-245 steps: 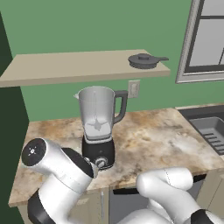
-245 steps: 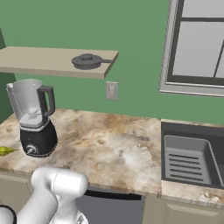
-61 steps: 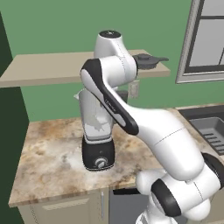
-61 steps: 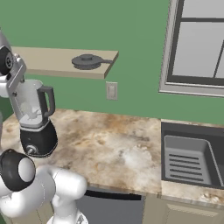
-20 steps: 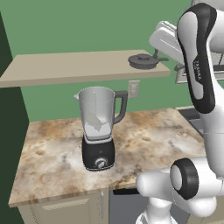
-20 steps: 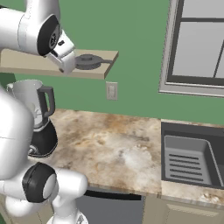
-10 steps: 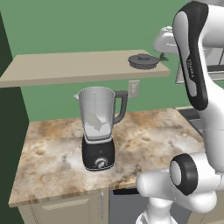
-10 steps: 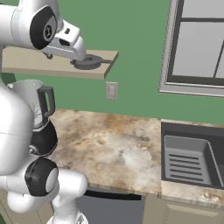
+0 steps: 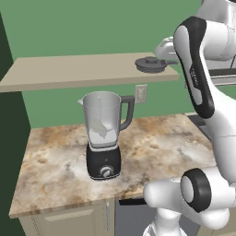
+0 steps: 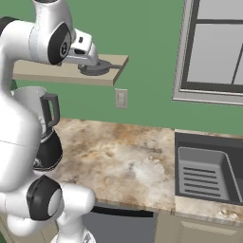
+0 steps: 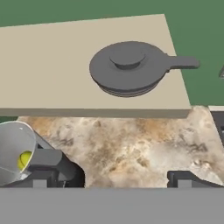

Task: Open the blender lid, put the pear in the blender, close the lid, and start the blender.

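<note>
Gripper [image 11: 109,177] spread wide, empty, above the blender lid [image 11: 127,67] on the shelf [image 11: 52,78]; pear [image 11: 25,160] inside blender [image 9: 104,136].

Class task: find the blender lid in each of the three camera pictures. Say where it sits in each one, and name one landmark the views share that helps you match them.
Left base view: the blender lid lies at the right end of the shelf, upper right of centre.
Right base view: it lies near the shelf's right end, upper left, partly behind the gripper.
Hand view: it lies in the upper middle, on the shelf.
Shared landmark: the tan wall shelf.
</note>
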Tool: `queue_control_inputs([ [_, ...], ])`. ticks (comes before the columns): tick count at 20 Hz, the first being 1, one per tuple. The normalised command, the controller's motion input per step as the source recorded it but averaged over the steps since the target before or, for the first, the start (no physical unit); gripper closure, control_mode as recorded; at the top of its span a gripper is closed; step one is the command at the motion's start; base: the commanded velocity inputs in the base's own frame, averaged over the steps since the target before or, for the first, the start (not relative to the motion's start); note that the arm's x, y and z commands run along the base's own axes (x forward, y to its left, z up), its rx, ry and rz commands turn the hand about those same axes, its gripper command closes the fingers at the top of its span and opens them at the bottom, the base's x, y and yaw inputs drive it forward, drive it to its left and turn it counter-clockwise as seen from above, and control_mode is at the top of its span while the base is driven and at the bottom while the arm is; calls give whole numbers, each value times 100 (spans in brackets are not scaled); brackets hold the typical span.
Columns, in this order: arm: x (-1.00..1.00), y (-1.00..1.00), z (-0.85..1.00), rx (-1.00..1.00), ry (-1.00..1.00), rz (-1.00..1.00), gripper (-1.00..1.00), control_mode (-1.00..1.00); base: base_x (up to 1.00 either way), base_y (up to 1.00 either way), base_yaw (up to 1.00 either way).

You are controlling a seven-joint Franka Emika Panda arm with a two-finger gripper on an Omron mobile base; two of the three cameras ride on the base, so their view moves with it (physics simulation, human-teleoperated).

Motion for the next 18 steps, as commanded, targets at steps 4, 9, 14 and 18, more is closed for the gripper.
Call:
queue_control_inputs([
  [4,20,0,0,-11,-4,-1,-100,-100,0,0,0],
  [9,22,7,0,-12,-1,-5,-100,-100,0,0,0],
  [14,37,8,0,-8,-1,-1,-100,-100,0,0,0],
  [18,31,0,0,-1,0,0,-100,-100,0,0,0],
])
